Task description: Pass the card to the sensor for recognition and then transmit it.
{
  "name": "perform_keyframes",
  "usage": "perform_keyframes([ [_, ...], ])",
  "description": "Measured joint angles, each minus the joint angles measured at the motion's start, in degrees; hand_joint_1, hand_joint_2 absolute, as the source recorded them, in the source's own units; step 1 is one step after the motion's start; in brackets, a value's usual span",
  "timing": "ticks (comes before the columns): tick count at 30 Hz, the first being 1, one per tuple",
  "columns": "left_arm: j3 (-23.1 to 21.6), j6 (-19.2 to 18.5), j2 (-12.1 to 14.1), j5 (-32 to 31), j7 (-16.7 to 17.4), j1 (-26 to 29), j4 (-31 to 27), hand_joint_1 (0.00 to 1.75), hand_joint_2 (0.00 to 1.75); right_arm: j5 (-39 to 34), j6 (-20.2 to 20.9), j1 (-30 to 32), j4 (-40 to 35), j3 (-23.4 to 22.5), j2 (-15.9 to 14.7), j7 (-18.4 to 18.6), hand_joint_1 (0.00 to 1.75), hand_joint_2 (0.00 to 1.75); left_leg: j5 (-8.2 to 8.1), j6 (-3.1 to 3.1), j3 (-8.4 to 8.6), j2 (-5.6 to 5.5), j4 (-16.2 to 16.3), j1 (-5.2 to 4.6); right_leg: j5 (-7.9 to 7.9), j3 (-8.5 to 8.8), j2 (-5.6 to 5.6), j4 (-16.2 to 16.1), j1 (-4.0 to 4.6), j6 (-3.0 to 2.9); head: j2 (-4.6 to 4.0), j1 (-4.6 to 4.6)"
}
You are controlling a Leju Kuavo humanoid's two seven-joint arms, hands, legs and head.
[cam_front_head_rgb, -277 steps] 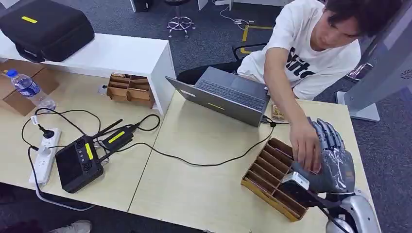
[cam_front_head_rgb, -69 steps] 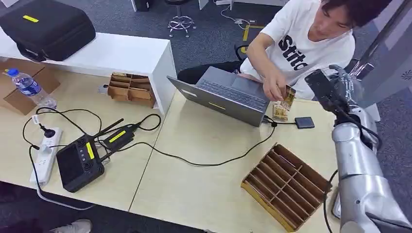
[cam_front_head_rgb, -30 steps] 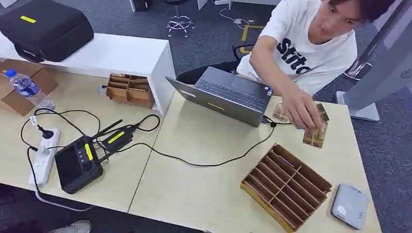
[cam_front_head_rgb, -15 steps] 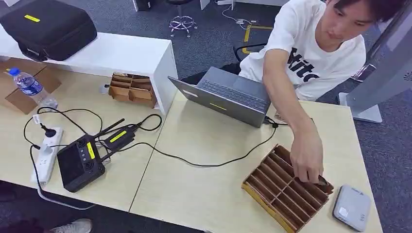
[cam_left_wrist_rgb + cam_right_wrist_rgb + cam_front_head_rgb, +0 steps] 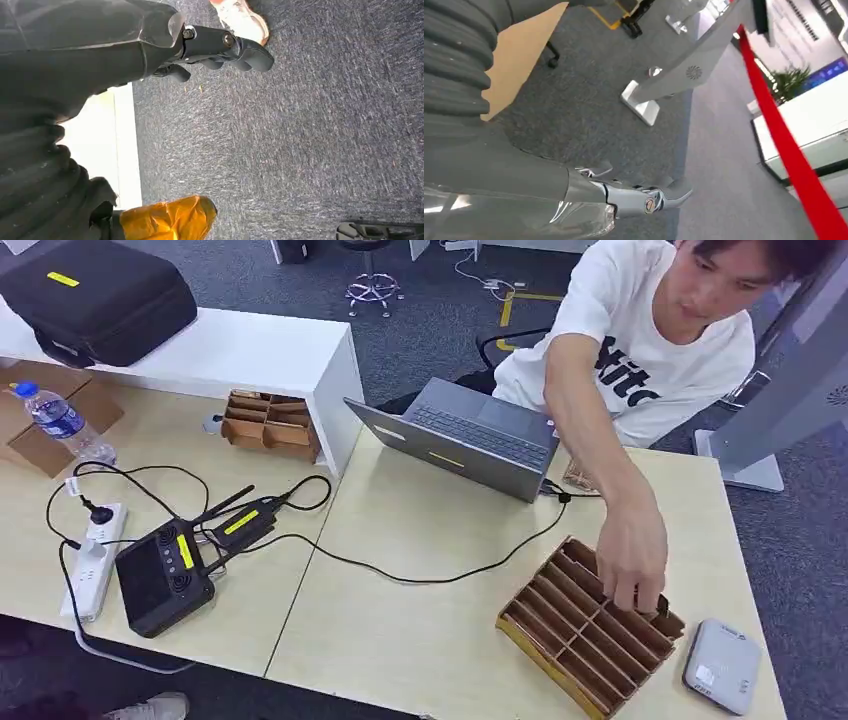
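A person's hand (image 5: 632, 558) reaches into the brown cardboard divided tray (image 5: 560, 632) at the table's front right. A small dark card edge (image 5: 664, 604) shows under the person's fingers at the tray's far right slots. A flat light-grey device (image 5: 722, 666) lies on the table just right of the tray. My left hand (image 5: 165, 45) hangs over grey carpet, fingers apart and holding nothing. My right hand (image 5: 624, 196) also hangs beside the table edge above carpet, fingers stretched out and empty.
An open grey laptop (image 5: 470, 435) stands behind the tray, with a black cable (image 5: 440, 578) running across the table. A small pile of cards (image 5: 578, 478) lies by the laptop. A black controller (image 5: 160, 580), power strip (image 5: 88, 560) and water bottle (image 5: 58, 422) occupy the left table.
My right hand rose from the tray, then dropped out of the head view. The person carried a card from beside the laptop down into the tray, and the hand now sits slightly deeper in it.
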Motion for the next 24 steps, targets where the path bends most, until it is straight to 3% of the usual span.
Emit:
perform_keyframes([
  [5,0.26,0.07,-0.09,-0.04,-0.04,-0.02,0.0,0.0,1.75,7.29,-7.38,1.4,1.27,1.03,1.14,1.66,0.0,1.75,0.0,0.0,0.0,0.0,0.0,0.01,0.0,0.01,0.01,0.0,0.01,0.0,0.0,0.0],
  [11,0.31,-0.11,-0.09,-0.46,-0.55,-0.1,0.0,0.0,1.75,17.43,-15.16,3.1,3.48,6.5,4.22,4.53,0.0,1.75,0.0,-0.01,0.02,0.03,-0.02,0.03,-0.02,0.01,0.01,0.0,0.03,-0.02,0.0,-0.02],
  [16,0.31,-0.52,-0.09,-1.38,-0.68,-0.12,0.0,0.0,1.75,24.74,-22.43,4.93,5.62,11.47,7.8,10.35,0.0,1.75,0.0,-0.01,0.03,0.02,-0.03,0.05,-0.04,0.02,0.0,0.01,0.05,-0.05,0.0,-0.02],
  [20,0.31,-0.55,-0.09,-1.81,-0.68,-0.15,0.0,0.0,1.75,28.82,-24.99,6.43,6.71,14.49,10.39,12.48,0.0,1.75,0.0,-0.01,0.04,0.05,-0.04,0.04,-0.04,0.01,0.05,0.01,0.04,-0.06,0.0,-0.02],
  [24,0.28,-0.87,-0.09,-2.45,-0.68,-0.2,0.0,0.0,1.75,35.63,-26.8,7.53,7.76,19.51,12.13,17.91,0.0,1.75,0.0,-0.01,0.04,0.09,-0.04,0.04,-0.05,0.01,0.05,0.01,0.05,-0.06,0.0,0.0],
])
